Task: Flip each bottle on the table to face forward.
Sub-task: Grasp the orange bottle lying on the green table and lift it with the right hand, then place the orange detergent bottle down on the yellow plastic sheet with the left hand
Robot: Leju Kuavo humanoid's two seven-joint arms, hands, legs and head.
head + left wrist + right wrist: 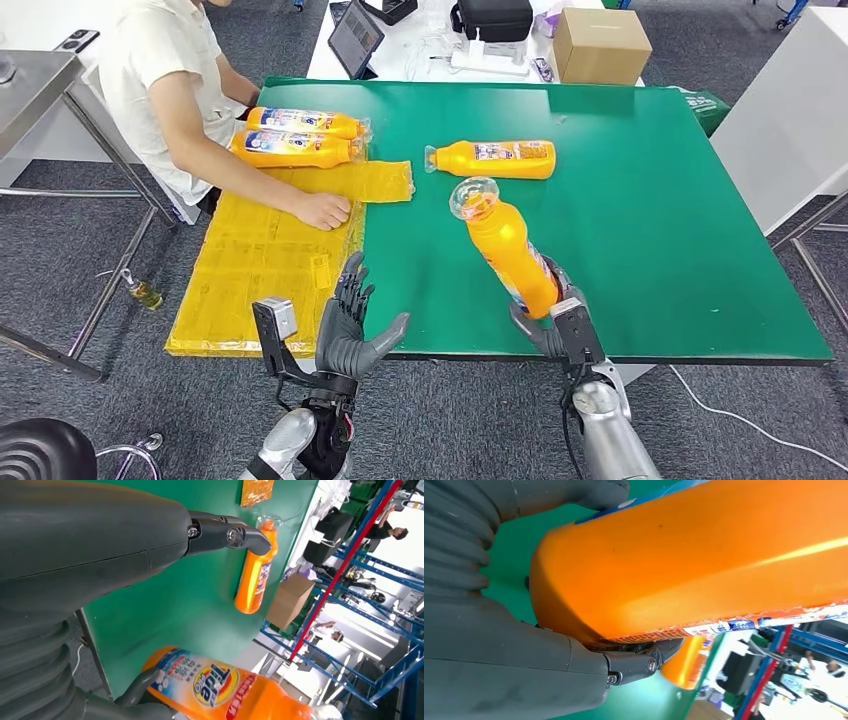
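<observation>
Four orange bottles are seen on or above the green table (650, 230). One bottle (510, 255) is gripped at its base by the fingers of the right hand (548, 325), tilted, cap toward eleven o'clock. Another bottle (492, 158) lies flat at twelve o'clock. The left hand (348, 325) is held open, empty. Two bottles (300, 135) lie beside a person's arm (250, 175).

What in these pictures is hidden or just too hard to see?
- Held bottle: its base, in the head view, is hidden inside the right hand.
- Its label: in the right wrist view, mostly turned away; print too small.
- Lying bottle: label print too small in the head view.
- Person: cut off by the head view's top edge.
</observation>
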